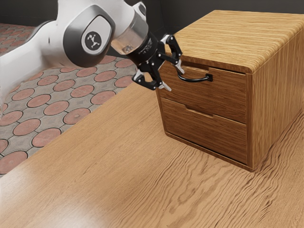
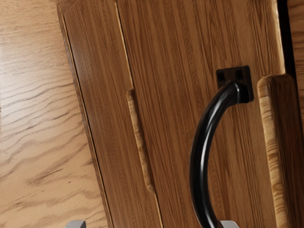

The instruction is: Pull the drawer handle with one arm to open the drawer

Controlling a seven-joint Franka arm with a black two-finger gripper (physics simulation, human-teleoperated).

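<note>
A wooden cabinet stands on the table at the exterior view's right, with two drawers in its front. The top drawer carries a curved black handle, also seen close up in the wrist view with its black mounting plate. My black gripper is open at the handle's left end, fingers spread wide. In the wrist view two grey fingertips peek in, and the handle runs between them, close to one. The top drawer's front sits about level with the lower one's.
The lower drawer has a recessed groove pull instead of a handle. The cabinet rests on a wide wooden tabletop. Beyond the table's left edge lies a floor of round red tiles.
</note>
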